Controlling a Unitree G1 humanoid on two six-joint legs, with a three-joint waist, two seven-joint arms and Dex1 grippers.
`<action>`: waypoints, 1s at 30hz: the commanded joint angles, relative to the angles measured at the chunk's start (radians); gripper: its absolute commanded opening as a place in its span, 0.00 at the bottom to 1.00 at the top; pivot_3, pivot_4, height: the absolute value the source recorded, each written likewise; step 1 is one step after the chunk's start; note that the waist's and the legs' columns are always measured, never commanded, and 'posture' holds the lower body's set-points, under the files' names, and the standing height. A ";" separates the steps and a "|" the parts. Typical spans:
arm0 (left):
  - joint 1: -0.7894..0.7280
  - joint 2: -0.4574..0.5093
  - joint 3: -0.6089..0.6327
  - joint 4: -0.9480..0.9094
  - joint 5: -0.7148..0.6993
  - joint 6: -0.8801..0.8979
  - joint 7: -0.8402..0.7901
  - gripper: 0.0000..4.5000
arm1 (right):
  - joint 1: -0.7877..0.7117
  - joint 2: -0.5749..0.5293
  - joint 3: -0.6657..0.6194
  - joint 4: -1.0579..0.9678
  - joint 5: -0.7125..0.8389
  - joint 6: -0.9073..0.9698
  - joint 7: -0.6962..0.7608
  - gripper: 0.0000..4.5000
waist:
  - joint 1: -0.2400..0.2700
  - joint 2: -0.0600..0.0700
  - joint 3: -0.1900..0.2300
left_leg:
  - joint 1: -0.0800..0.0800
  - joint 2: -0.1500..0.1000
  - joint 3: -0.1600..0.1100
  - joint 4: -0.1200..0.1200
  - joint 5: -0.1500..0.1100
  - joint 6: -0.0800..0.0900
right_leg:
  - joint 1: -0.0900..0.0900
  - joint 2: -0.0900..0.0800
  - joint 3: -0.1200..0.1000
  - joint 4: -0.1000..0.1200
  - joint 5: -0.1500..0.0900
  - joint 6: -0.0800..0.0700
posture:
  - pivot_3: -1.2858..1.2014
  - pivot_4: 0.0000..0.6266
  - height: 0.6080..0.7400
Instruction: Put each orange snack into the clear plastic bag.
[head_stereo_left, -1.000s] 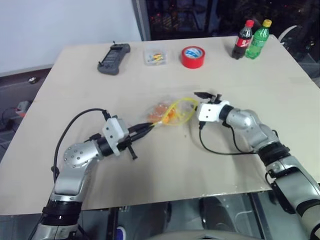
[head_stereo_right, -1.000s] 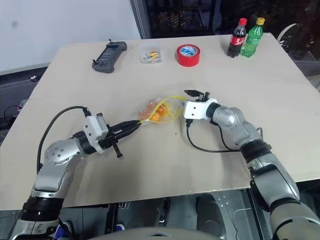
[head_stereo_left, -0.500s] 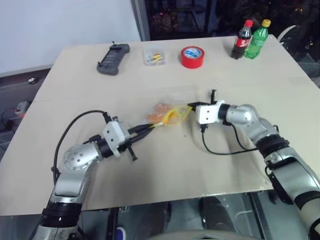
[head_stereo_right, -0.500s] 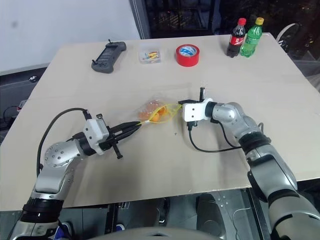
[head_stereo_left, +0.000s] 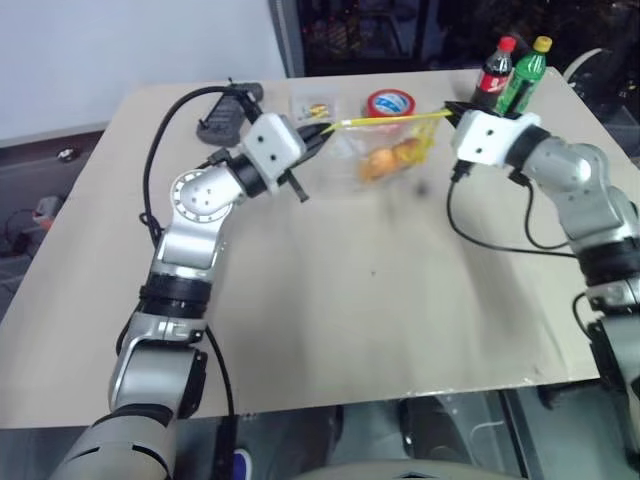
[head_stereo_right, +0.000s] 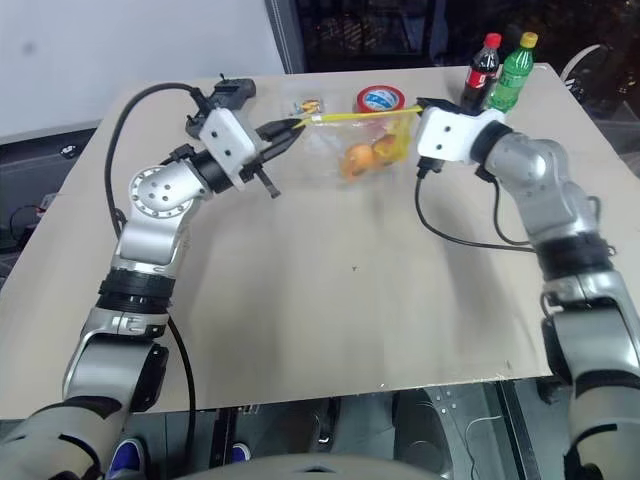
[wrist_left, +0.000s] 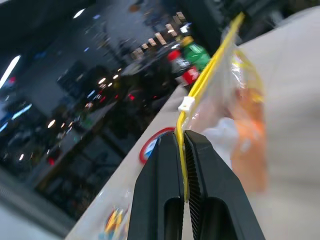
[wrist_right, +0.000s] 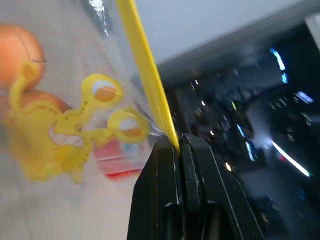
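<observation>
The clear plastic bag (head_stereo_left: 388, 148) hangs above the table between my two grippers, its yellow seal strip (head_stereo_left: 385, 122) stretched taut and nearly level. Two orange snacks (head_stereo_left: 381, 163) lie inside it at the bottom, and they also show through the plastic in the right wrist view (wrist_right: 20, 50). My left gripper (head_stereo_left: 322, 130) is shut on the strip's left end, seen pinched between its fingers (wrist_left: 182, 137). My right gripper (head_stereo_left: 450, 112) is shut on the strip's right end (wrist_right: 179, 142). A yellow cartoon print (wrist_right: 75, 130) marks the bag's side.
Along the table's far edge stand a red tape roll (head_stereo_left: 388, 103), a cola bottle (head_stereo_left: 495, 70) and a green bottle (head_stereo_left: 525, 75). A small clear box (head_stereo_left: 310, 107) and a black handset (head_stereo_left: 225, 115) lie behind my left arm.
The right gripper shut on the strip's right end. Both grippers then rose and drew apart, lifting the bag with the snacks off the table and pulling the strip straight.
</observation>
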 joint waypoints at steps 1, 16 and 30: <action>0.095 0.032 0.032 -0.010 0.033 -0.072 0.027 0.00 | 0.156 -0.057 -0.100 -0.213 0.019 0.184 0.038 0.02 | -0.007 0.000 0.000 | -0.001 0.000 0.001 0.000 0.000 0.001 | -0.002 0.000 0.001 0.000 0.000 0.000 | 0.52 0.24 1.00; 0.398 0.069 -0.026 -0.209 0.173 -0.216 0.073 0.00 | 0.600 -0.029 -0.103 -0.860 0.161 0.535 0.218 0.52 | 0.019 0.000 0.001 | 0.009 0.002 0.002 0.012 -0.003 0.006 | 0.008 0.001 0.005 0.013 -0.001 0.008 | 0.52 0.24 1.00; 0.393 0.069 -0.042 -0.212 0.214 -0.305 0.097 0.00 | 0.151 0.261 0.287 -0.507 0.010 0.391 0.219 0.52 | 0.026 -0.003 0.002 | 0.004 0.000 -0.002 0.012 -0.001 0.002 | 0.005 0.000 0.002 0.010 0.002 0.003 | 0.52 0.24 1.00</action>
